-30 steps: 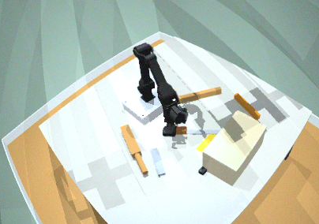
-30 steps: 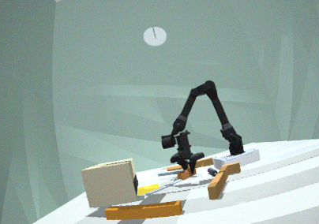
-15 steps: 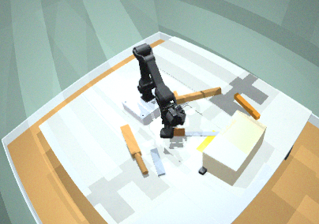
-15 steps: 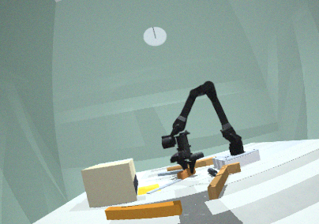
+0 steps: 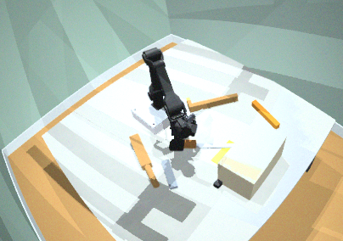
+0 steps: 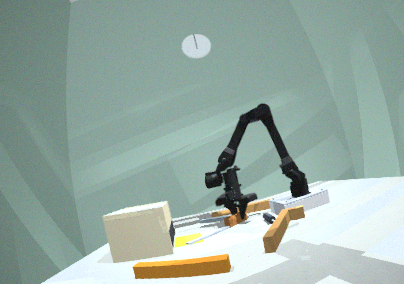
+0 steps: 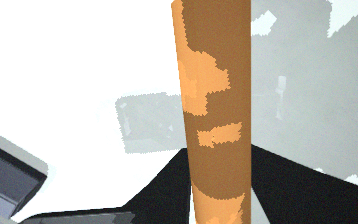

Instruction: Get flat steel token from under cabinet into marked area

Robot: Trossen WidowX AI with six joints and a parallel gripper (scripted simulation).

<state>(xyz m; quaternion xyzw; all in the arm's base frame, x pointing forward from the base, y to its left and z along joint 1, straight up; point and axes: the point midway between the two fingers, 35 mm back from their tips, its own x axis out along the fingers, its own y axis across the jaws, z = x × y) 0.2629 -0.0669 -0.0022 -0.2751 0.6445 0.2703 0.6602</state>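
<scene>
My gripper [image 5: 183, 145] [image 6: 236, 214] [image 7: 214, 152] is shut on the brown handle [image 5: 190, 144] [image 6: 234, 220] [image 7: 220, 75] of a tool, low over the table. The tool's thin pale rod [image 5: 210, 146] [image 6: 209, 235] points toward the cabinet [image 5: 252, 170] [image 6: 137, 235]; its far end shows over or beside the yellow marked area [image 5: 221, 154] [image 6: 195, 238]. I cannot tell whether the rod touches the table. The steel token cannot be made out in any view, and the underside of the cabinet is hidden.
A wooden paddle-shaped piece [image 5: 140, 152] and a blue-grey flat bar [image 5: 169, 174] lie left of the cabinet in the top view. An L-shaped brown block [image 5: 214, 102] [image 6: 276, 232] and an orange bar [image 5: 266, 114] [image 6: 182, 267] lie on the other side. A small black block [image 5: 217, 183] is by the cabinet's corner.
</scene>
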